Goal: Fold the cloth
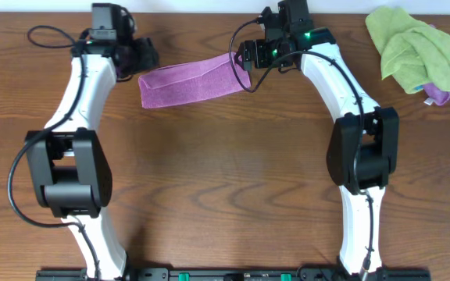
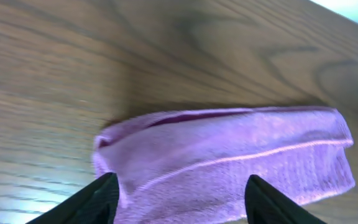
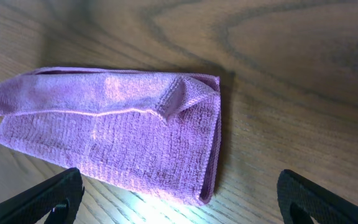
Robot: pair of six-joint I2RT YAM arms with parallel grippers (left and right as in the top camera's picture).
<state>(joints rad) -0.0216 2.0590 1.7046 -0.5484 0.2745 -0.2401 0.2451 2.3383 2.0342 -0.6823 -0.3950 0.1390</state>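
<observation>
Brown wood-grain tabletop fills every view. Near the top centre of the overhead frame lies the purple cloth, a folded strip slanting up toward the right, between the two arms. Its right end disappears under the right claw and a black cable, so that edge cannot be read from above. The left claw sits just beside the left end, a dark mass whose fingers are hard to separate there. The wrist views are clearer (only the fingertips show, cut off by the lower frame edge): the right claw stands spread wide and the left partly open, both gripping nothing, with the cloth flat on the wood ahead of them. At the upper right a crumpled green cloth lies well apart, a purple scrap partly hidden beneath it.
</observation>
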